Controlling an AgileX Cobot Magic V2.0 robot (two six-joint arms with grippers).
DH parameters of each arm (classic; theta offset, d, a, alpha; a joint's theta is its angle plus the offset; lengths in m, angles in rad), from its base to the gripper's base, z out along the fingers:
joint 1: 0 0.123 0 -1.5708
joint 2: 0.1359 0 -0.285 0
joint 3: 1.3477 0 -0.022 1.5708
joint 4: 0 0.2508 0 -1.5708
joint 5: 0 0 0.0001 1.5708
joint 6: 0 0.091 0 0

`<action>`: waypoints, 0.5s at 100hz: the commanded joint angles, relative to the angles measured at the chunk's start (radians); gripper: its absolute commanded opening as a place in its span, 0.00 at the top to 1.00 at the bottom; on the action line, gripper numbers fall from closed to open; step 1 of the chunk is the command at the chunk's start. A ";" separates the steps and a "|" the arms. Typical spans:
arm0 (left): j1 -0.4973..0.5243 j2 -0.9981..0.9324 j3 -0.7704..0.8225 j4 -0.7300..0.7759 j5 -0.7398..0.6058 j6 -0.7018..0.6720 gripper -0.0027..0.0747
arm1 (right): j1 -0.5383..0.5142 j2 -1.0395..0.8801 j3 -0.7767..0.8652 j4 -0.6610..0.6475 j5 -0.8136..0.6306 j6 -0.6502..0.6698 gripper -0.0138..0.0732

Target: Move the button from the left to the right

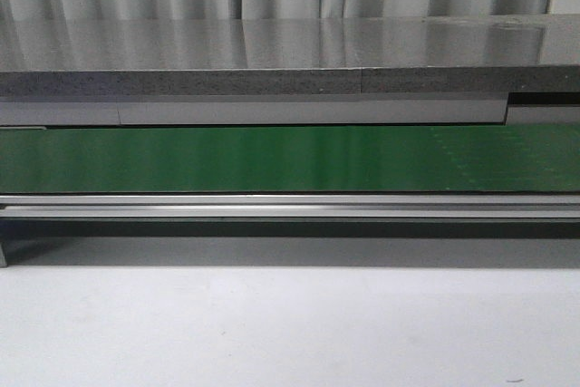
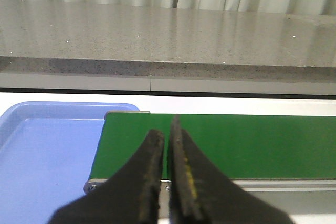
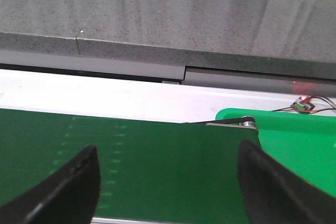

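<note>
The button is out of view in all three views. My left gripper [image 2: 167,132] is shut, its black fingers pressed together with nothing between them, over the left end of the green conveyor belt [image 2: 236,145]. My right gripper [image 3: 169,156] is open wide over the right end of the belt [image 3: 157,166], with nothing between its fingers. Neither arm shows in the front view, where the belt [image 1: 290,159] runs across the middle.
A blue tray [image 2: 42,156] lies past the belt's left end. A green tray [image 3: 299,145] lies past its right end, with a small wired circuit board [image 3: 302,104] behind it. A grey stone counter [image 1: 272,56] runs behind the belt. White tabletop [image 1: 290,324] lies in front.
</note>
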 commanded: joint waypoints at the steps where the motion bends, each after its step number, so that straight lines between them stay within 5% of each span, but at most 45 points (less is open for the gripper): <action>1: -0.009 0.013 -0.027 -0.015 -0.072 -0.004 0.96 | 0.001 -0.090 0.021 0.026 -0.085 -0.004 0.32; 50: -0.009 0.013 -0.027 -0.015 -0.072 -0.004 0.96 | 0.001 -0.266 0.067 0.037 0.033 -0.004 0.93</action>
